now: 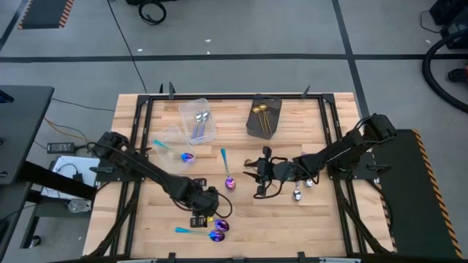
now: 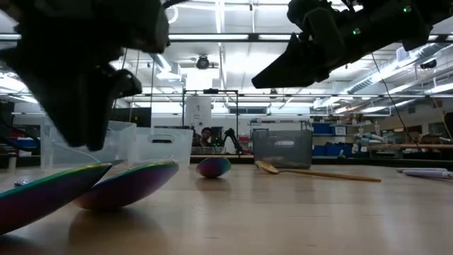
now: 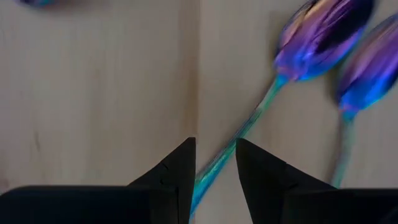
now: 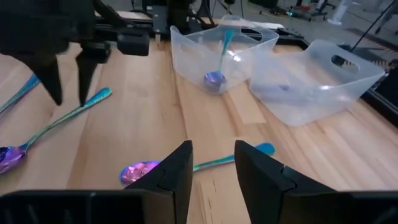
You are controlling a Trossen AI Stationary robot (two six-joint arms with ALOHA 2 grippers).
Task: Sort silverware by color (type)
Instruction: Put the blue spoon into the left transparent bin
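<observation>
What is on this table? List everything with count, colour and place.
Tubs: two, clear, back left of the table.
Box: one, dark grey, back middle.
Gold spoons: some in the box, one on the table.
Silver spoons: two in the bigger tub, two by the right arm.
Teal-handled spoons: one in the smaller tub, one mid-table, two near the front.
Left gripper: open, above a front spoon's handle.
Right gripper: open, mid-table, empty.
</observation>
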